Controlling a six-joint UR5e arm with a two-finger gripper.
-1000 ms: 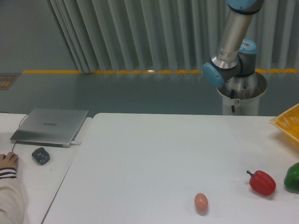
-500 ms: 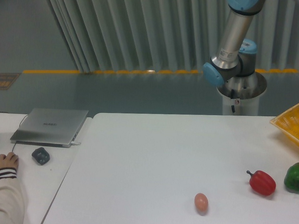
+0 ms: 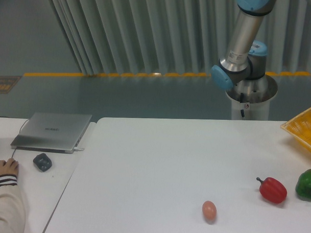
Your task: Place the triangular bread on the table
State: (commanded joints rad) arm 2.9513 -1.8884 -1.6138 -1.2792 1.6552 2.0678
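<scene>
The large white table [image 3: 159, 168] fills the lower middle and right of the view. The triangular bread is out of view. Only the lower links of my arm [image 3: 239, 53] show, rising from the pedestal behind the table and leaving the frame at the top. My gripper is out of view.
A small pinkish-tan egg [image 3: 209, 210], a red pepper [image 3: 272, 190] and a green pepper [image 3: 307, 184] lie on the table's front right. A yellow basket [image 3: 304, 132] sits at the right edge. A smaller desk on the left holds a grey laptop [image 3: 53, 131], a dark mouse [image 3: 42, 161] and a person's hand [image 3: 6, 168].
</scene>
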